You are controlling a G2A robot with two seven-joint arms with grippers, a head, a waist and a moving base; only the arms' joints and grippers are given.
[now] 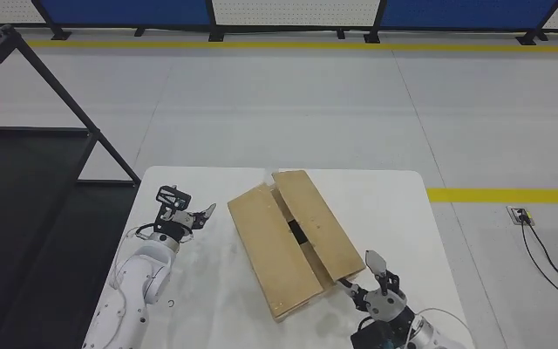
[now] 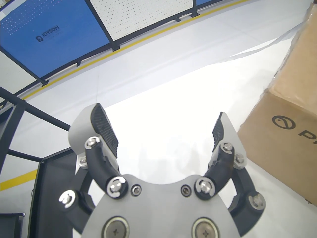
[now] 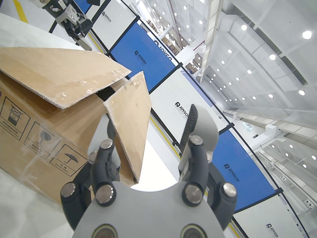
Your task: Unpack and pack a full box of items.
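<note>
A brown cardboard box (image 1: 292,240) lies at an angle in the middle of the white table (image 1: 392,201). Its two long top flaps are folded almost flat, with a dark gap between them. My left gripper (image 1: 190,205) hovers open beside the box's left side, a short way off; the left wrist view has its empty pads (image 2: 104,125) facing each other over bare tabletop. My right gripper (image 1: 362,272) is open at the box's near right corner. There the raised flap (image 3: 131,115) stands between its fingers (image 3: 195,122), which are not closed on it.
A black metal frame (image 1: 52,174) stands off the table's left side. Blue and white partition panels (image 1: 288,10) line the far floor behind a yellow line (image 1: 261,44). Bare tabletop lies to the right of the box and in front of the left gripper.
</note>
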